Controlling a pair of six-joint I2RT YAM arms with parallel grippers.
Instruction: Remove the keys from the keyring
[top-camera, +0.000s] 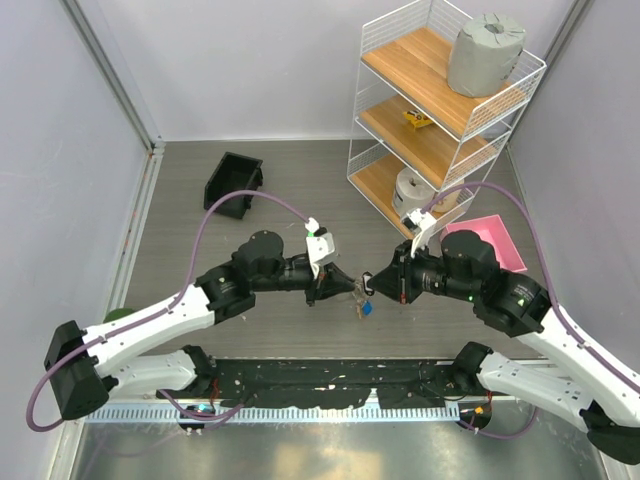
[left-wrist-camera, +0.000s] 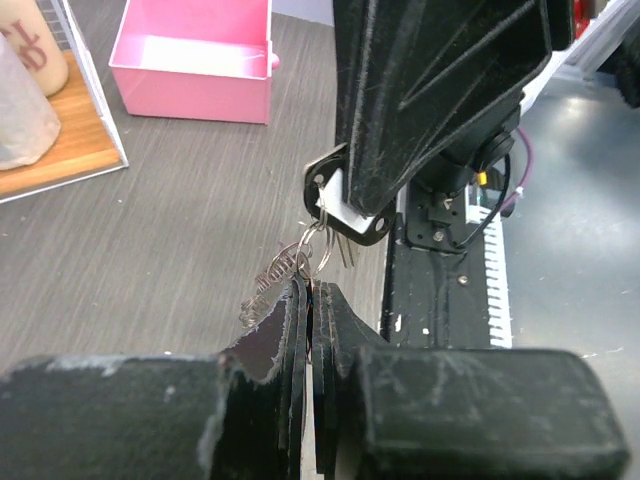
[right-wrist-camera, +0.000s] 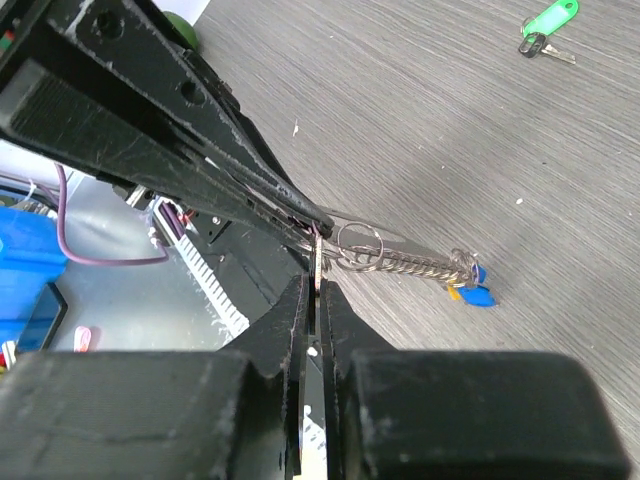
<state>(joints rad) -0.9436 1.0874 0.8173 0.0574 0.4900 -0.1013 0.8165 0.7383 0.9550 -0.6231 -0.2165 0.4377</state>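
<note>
Both grippers meet above the middle of the table. My left gripper (left-wrist-camera: 312, 292) is shut on the thin silver keyring (right-wrist-camera: 358, 245), its fingertips (right-wrist-camera: 300, 215) pinching the ring's edge. A short silver chain (right-wrist-camera: 415, 265) runs from the ring to a blue charm (right-wrist-camera: 478, 295) and a yellow charm (right-wrist-camera: 455, 291), which hang free (top-camera: 363, 307). My right gripper (right-wrist-camera: 318, 285) is shut on a black-headed key (left-wrist-camera: 335, 195), whose silver blade reaches down to the ring. In the top view the left gripper (top-camera: 335, 285) and right gripper (top-camera: 376, 282) face each other closely.
A white wire shelf (top-camera: 440, 110) with a grey roll stands at the back right. A pink tray (top-camera: 492, 240) lies beside it. A black bin (top-camera: 233, 183) sits at the back left. A lone green-tagged key (right-wrist-camera: 548, 22) lies on the table.
</note>
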